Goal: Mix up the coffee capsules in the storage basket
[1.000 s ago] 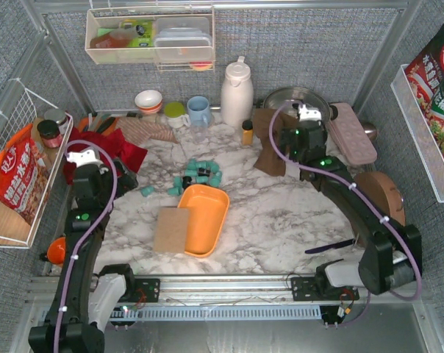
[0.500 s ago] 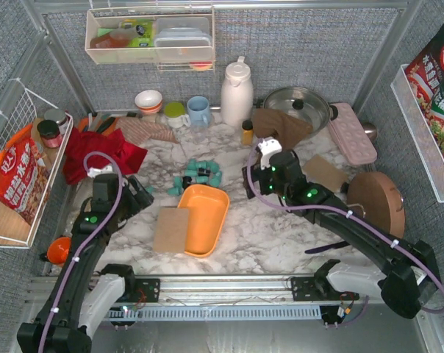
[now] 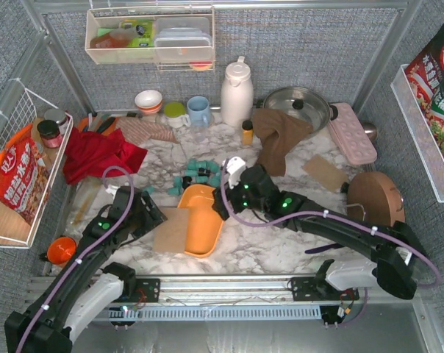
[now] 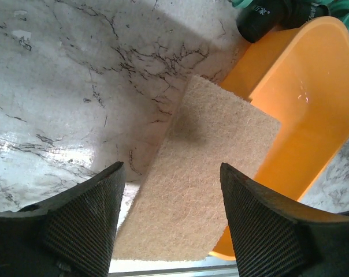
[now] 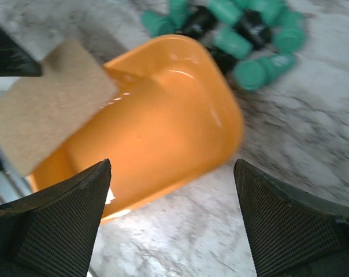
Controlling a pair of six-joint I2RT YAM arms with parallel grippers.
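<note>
The orange storage basket lies mid-table and looks empty. It also shows in the right wrist view and the left wrist view. The teal and black coffee capsules lie in a cluster on the marble just beyond its far end, also in the right wrist view; several show in the left wrist view. My left gripper is open and empty above a tan pad that overlaps the basket's left rim. My right gripper is open and empty above the basket's right side.
A white thermos, amber bottle, cups and a pot stand at the back. A brown cloth, red cloth, pink tray and round wooden board lie around. Wire baskets hang on both sides.
Both arms have swung inward and down to the basket: the left gripper moved right over the tan pad, the right gripper moved left and nearer over the basket. The capsules have not moved.
</note>
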